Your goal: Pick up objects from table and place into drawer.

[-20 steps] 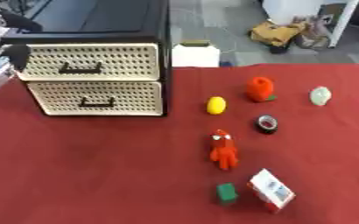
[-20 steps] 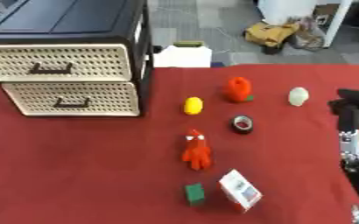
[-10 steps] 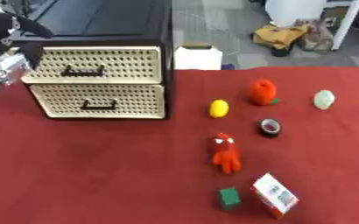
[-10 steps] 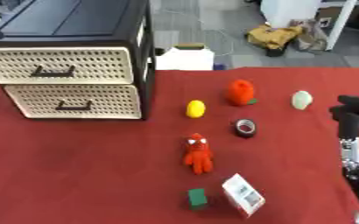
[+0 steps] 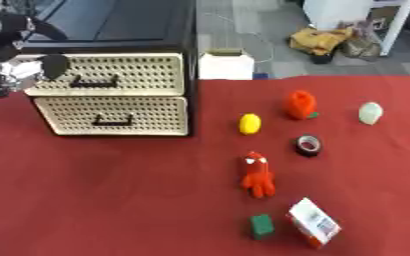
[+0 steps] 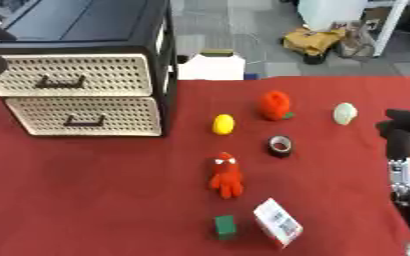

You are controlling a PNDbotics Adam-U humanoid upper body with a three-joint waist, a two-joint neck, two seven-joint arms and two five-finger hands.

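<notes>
A black cabinet holds two cream perforated drawers, the upper drawer (image 5: 108, 75) and the lower drawer (image 5: 112, 115), both closed. My left hand (image 5: 16, 60) hovers at the upper drawer's left end with its fingers spread, one black fingertip (image 5: 55, 65) against the front. It holds nothing. On the red table (image 5: 112, 200) lie a yellow lemon (image 5: 250, 123), a red-orange fruit (image 5: 300, 104), a pale green egg shape (image 5: 369, 113), a black tape roll (image 5: 308, 145), a red toy figure (image 5: 257, 174), a green block (image 5: 262, 225) and a white and red box (image 5: 313, 229). My right hand (image 6: 403, 150) rests open at the right edge, fingers up.
A white box (image 5: 225, 65) stands just behind the table's far edge, beside the cabinet. A yellow bag (image 5: 322, 40) lies on the floor further back. Bare red cloth stretches in front of the drawers at the left.
My left hand has edged right, onto the upper drawer's left end. The whole picture has shifted a little, so the camera moved. The objects and the right hand stay put.
</notes>
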